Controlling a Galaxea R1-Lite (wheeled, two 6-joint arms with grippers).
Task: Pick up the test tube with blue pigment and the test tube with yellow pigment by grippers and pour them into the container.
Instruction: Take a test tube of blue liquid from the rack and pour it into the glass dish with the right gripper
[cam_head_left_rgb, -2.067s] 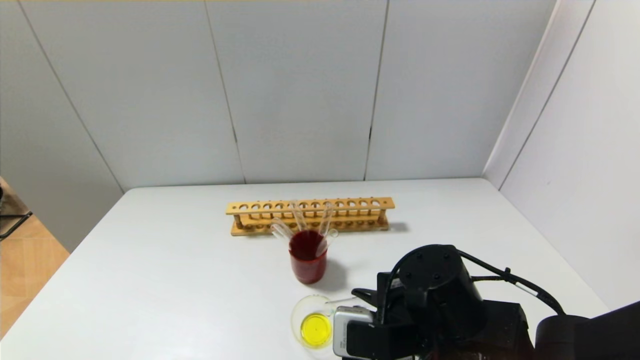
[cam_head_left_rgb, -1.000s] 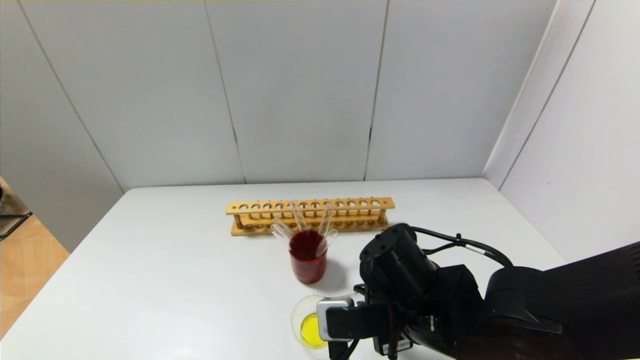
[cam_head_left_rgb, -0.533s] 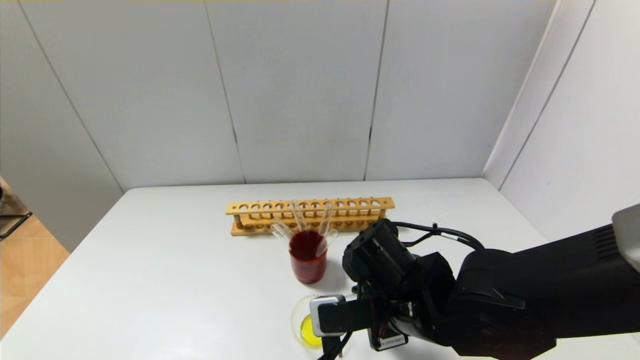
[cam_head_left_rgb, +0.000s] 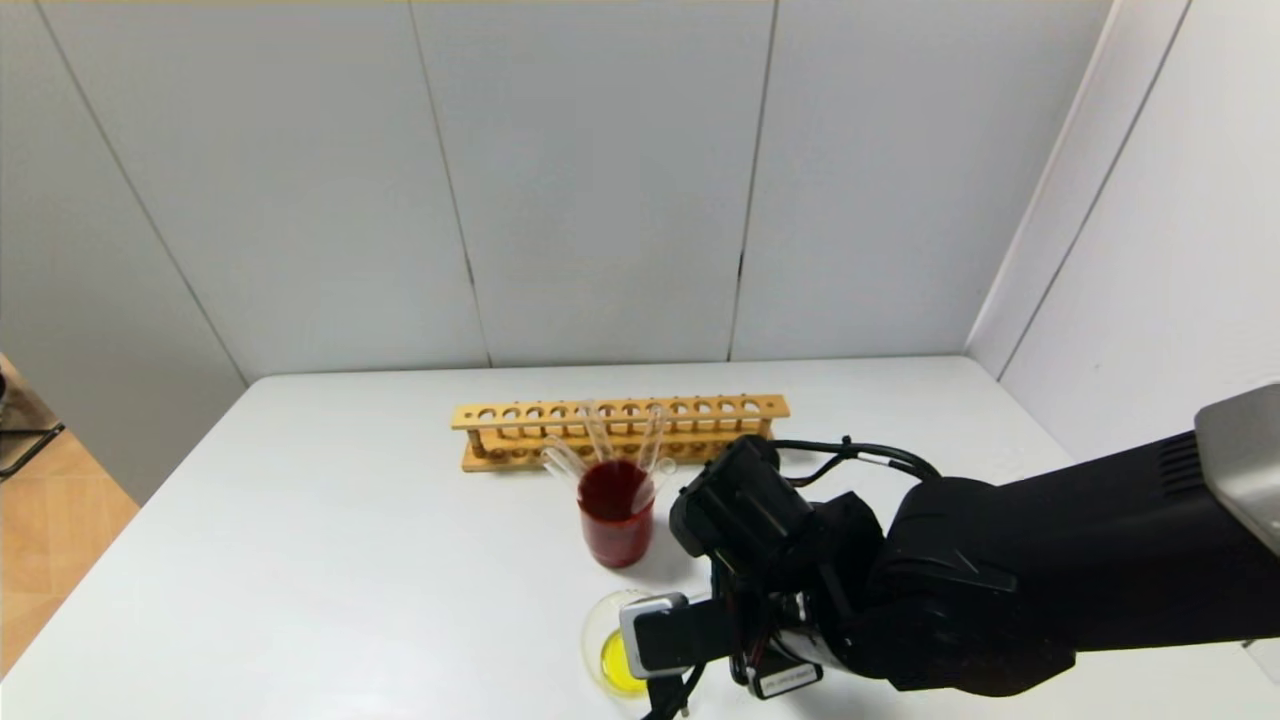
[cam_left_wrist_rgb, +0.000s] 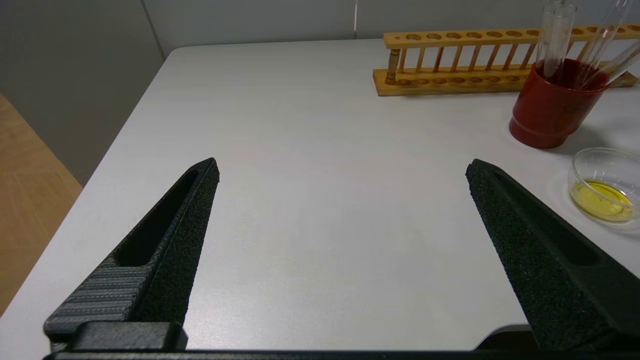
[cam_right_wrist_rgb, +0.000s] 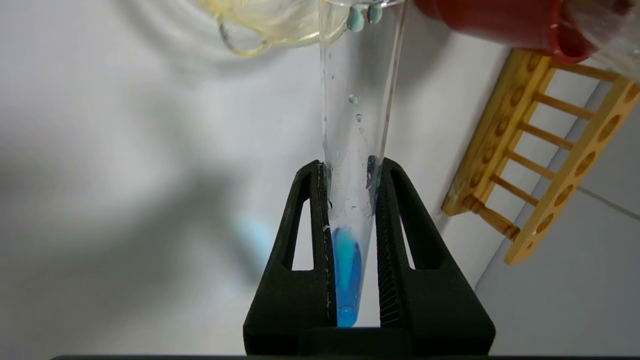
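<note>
My right gripper (cam_right_wrist_rgb: 350, 165) is shut on the test tube with blue pigment (cam_right_wrist_rgb: 356, 115). A short column of blue liquid sits at the tube's base between the fingers, and drops cling near its mouth. The mouth lies close to the rim of the container (cam_right_wrist_rgb: 260, 25). The container is a low clear beaker with yellow liquid in it (cam_head_left_rgb: 608, 650), also in the left wrist view (cam_left_wrist_rgb: 602, 192). In the head view my right arm (cam_head_left_rgb: 800, 570) covers the container's right side and hides most of the held tube. My left gripper (cam_left_wrist_rgb: 342, 167) is open and empty over the table's left part. No tube with yellow pigment shows.
A taller red cup (cam_head_left_rgb: 616, 525) stands behind the container, with several clear tubes leaning in it. A wooden tube rack (cam_head_left_rgb: 620, 430) lies behind that. A wall runs close along the table's right side.
My right arm has swung forward and left, towards the red cup. Its wrist has turned and now covers more of the container.
</note>
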